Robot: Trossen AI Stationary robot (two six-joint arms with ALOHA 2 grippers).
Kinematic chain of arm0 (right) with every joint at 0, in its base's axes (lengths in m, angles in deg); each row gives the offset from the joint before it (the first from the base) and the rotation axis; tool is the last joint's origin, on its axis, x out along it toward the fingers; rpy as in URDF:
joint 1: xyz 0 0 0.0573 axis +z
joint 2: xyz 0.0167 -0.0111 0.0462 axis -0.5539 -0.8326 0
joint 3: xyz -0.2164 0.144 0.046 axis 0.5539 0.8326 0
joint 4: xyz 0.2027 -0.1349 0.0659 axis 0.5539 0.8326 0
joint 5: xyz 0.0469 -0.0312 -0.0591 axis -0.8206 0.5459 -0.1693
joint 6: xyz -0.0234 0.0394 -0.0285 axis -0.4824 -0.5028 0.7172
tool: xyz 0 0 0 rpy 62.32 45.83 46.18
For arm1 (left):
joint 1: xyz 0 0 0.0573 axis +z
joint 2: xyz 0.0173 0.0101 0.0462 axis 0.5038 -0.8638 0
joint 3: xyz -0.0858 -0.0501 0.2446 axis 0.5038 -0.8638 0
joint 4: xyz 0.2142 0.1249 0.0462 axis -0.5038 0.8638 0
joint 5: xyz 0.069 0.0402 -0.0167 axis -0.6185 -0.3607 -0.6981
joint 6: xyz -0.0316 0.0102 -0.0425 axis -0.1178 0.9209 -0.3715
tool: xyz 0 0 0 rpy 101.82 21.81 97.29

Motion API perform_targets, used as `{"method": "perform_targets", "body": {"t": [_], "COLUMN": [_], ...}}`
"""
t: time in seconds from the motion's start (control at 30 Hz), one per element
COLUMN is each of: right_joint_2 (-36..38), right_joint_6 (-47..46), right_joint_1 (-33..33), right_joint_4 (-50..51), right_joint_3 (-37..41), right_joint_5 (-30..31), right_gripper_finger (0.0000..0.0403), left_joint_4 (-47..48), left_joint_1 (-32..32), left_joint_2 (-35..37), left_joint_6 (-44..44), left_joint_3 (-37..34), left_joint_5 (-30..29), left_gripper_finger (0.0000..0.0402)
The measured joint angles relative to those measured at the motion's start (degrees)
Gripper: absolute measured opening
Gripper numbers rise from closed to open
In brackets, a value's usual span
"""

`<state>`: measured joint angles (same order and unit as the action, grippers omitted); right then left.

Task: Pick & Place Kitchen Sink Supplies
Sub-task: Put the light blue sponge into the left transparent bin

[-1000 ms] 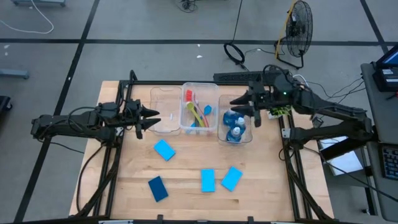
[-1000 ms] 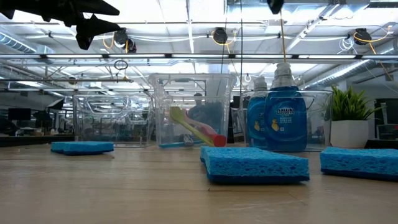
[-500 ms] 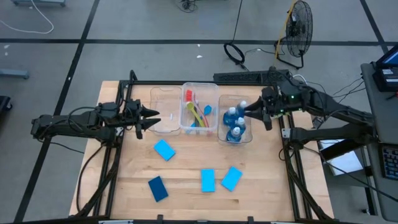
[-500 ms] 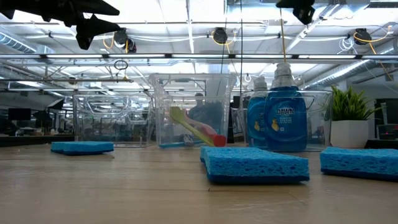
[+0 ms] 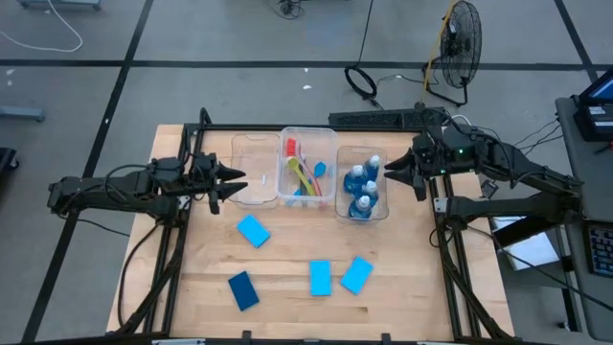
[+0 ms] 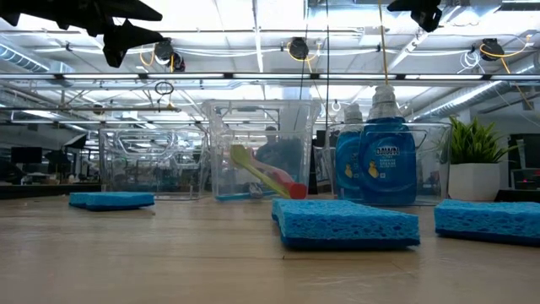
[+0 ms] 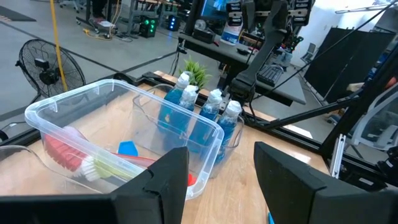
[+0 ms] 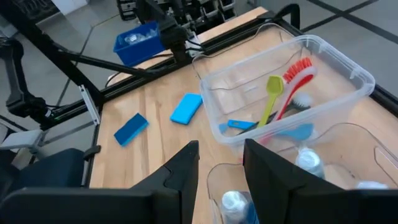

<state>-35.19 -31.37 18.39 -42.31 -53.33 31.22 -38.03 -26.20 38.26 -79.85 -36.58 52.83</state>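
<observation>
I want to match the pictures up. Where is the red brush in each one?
High view: red brush in the middle bin.
Low view: only a red tip in the middle bin.
Left wrist view: red bristles in the near bin.
Right wrist view: red brush beside the yellow-green brush.
Shared landmark: the blue bottles.

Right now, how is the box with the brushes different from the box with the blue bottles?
The middle bin holds long brushes lying down, in red, yellow-green and blue; the right bin holds blue bottles standing upright with pale caps. The middle bin looks wider from above; the right bin looks narrower. The right claw, open, hangs beside the right bin, not the middle bin. Both are clear plastic, side by side.
</observation>
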Motion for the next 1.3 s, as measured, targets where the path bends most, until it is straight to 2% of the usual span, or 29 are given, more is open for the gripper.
{"method": "perform_targets", "body": {"t": [0.13,0.3,0.57,0.93,1.3], "right_joint_2": [0.03,0.03,0.42,0.37,0.22], "right_joint_6": [-0.01,-3.32,-13.25,-28.41,-43.45], "right_joint_1": [2.46,9.65,21.25,35.83,50.59], "right_joint_4": [-0.5,-1.64,-10.65,-17.38,-21.52], "right_joint_3": [0.32,2.66,10.0,19.57,26.2], "right_joint_5": [-1.44,-1.39,-1.03,2.03,11.86], "right_gripper_finger": [0.0116,0.0116,0.0116,0.0116,0.0116], "left_joint_4": [-0.02,-0.02,-0.02,-0.12,-0.07], "left_joint_1": [0.0,0.0,0.0,-0.01,-0.02], "left_joint_2": [0.0,0.01,0.0,0.01,0.0], "left_joint_6": [-0.78,-0.94,-0.94,-0.92,-3.78], "left_joint_3": [0.0,0.0,0.0,0.0,0.0], "left_joint_5": [0.02,0.0,-0.01,-0.13,0.51], "left_gripper_finger": [0.0186,0.0186,0.0186,0.0187,0.0187]}}
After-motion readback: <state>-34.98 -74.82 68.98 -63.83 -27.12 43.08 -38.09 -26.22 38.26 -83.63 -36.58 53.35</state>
